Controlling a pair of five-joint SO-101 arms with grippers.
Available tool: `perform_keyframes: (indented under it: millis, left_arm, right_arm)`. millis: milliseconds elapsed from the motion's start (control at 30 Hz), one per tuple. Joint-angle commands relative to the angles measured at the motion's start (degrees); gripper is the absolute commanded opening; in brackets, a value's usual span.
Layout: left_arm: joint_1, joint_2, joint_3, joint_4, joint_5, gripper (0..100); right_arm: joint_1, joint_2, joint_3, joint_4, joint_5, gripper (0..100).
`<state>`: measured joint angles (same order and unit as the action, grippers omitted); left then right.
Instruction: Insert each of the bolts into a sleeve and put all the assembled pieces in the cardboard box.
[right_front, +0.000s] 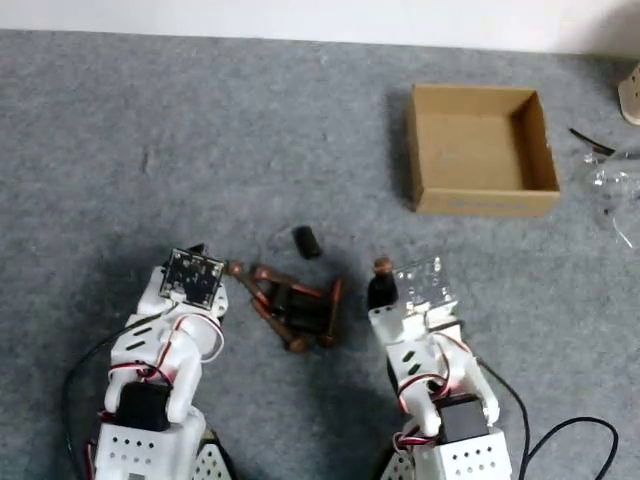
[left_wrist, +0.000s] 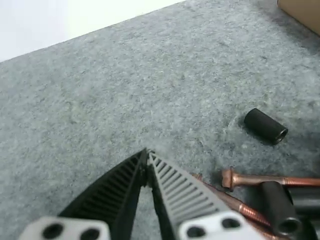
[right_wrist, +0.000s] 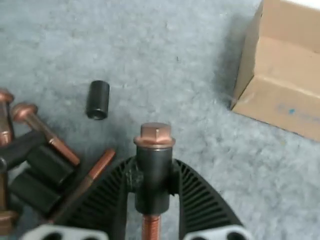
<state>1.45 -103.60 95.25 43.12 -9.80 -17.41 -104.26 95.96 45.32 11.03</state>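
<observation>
Within the right hand (right_wrist: 152, 172), a sleeved bolt (right_wrist: 154, 137)

Grey, felt-like mat (right_front: 200, 130) from near edge to far and from left to right, mottled, softly and evenly lit. Meets a plain white surface (right_front: 300, 15) along the far side. At the far right, clear plastic clutter (right_front: 612, 180) and a pale object (right_front: 632, 95) cut off at the edge.
</observation>
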Motion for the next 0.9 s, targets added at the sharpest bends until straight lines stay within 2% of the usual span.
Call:
perform_keyframes:
  millis: [0,867]
  left_arm:
    - [-0.84,-0.40,-2.24,0.09,1.41,1]
    - [-1.45,-0.22,-2.68,0.09,1.67,1]
  right_arm:
    - [2.86,-1.10,5.32,0.04,-1.14,0.4]
    - [6.64,-0.75,-5.76,1.89,0.44,0.4]
